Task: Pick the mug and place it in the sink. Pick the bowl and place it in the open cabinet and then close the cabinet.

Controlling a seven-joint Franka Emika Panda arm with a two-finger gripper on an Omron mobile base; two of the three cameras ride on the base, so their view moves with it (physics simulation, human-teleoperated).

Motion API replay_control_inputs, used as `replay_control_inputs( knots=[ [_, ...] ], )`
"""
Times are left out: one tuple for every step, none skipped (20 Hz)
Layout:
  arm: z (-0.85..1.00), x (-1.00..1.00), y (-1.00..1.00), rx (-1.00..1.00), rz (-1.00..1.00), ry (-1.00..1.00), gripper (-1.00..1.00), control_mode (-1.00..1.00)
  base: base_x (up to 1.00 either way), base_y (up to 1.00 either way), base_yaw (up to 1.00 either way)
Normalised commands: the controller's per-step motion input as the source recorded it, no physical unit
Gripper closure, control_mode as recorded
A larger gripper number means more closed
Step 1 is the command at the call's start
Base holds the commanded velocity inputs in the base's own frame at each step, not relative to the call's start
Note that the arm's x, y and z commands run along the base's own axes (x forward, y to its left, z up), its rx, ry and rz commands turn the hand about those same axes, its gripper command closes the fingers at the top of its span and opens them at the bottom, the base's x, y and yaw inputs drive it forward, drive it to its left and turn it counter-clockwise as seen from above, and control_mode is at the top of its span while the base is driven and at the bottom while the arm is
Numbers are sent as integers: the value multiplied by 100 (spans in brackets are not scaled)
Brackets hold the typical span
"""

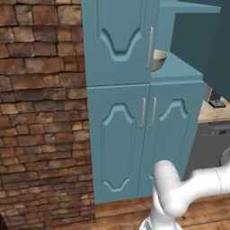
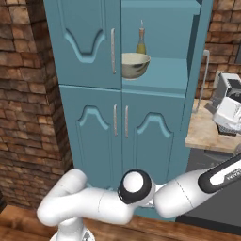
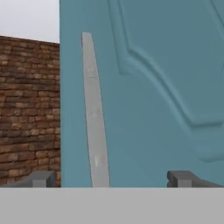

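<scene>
Two dark fingertips [image 3: 183,178] stand wide apart, holding nothing. Between them, just ahead, is the silver handle [image 3: 93,113] of the open cabinet door [image 3: 157,87]. It looks stiff and smooth; push its flat front. The bowl [image 2: 135,64] sits on the shelf [image 2: 162,75] inside.
</scene>
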Motion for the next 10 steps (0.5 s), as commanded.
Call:
replay_control_inputs(
  knots=[
    [8, 0, 12, -6, -1, 0, -100, -100, 0, 0, 0],
    [13, 0, 21, -9, -4, 0, -100, -100, 0, 0, 0],
    [15, 0, 19, -10, -5, 1, -100, -100, 0, 0, 0],
    [16, 0, 23, -11, -6, 3, -100, -100, 0, 0, 0],
    [21, 0, 21, -11, -7, 5, -100, -100, 0, 0, 0],
    [23, 0, 22, -12, -7, 6, -100, -100, 0, 0, 0],
    [25, 3, 31, -15, -9, 6, -100, -100, 0, 0, 0],
    [25, 4, 36, -16, -11, 7, -100, -100, 0, 0, 0],
    [26, 2, 34, -16, -10, 6, -100, -100, 0, 0, 0],
    [23, 14, 29, -16, -11, 7, -100, -100, 0, 0, 0]
  ],
)
